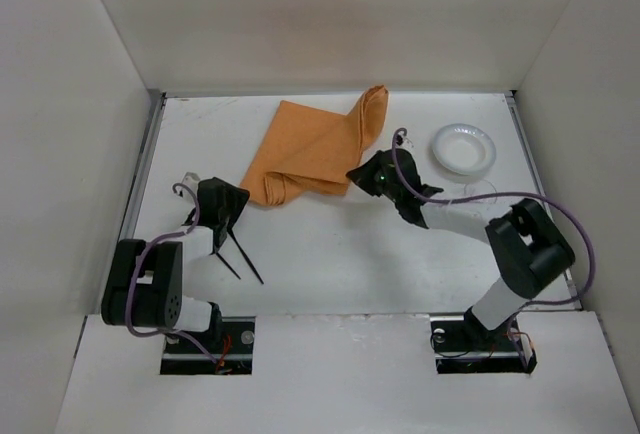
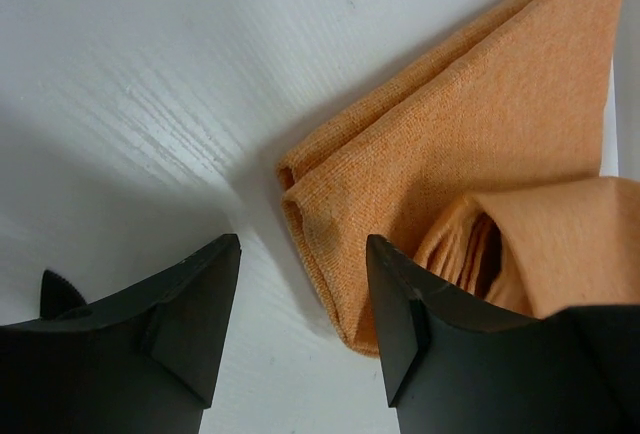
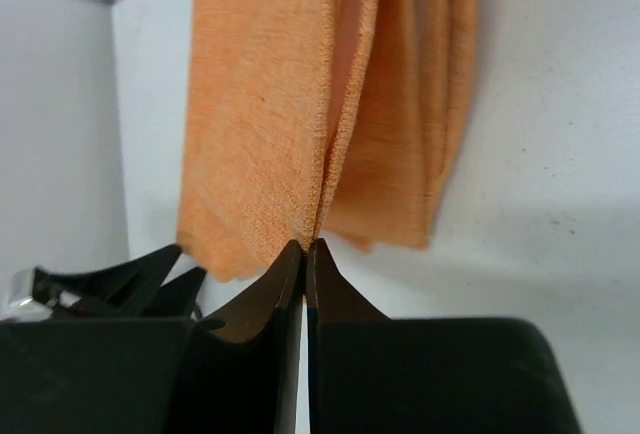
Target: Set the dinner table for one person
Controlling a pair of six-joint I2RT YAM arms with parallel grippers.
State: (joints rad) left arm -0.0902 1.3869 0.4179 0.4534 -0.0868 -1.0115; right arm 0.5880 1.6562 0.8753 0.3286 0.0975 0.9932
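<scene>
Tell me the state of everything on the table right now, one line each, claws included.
orange placemat: bunched and folded over itself, not spread flat.
white plate: right way up, nothing on it.
two black utensils: lying flat near the left arm.
left claw: open, at the placemat's folded corner, gripping nothing.
right claw: shut on the placemat's edge.
</scene>
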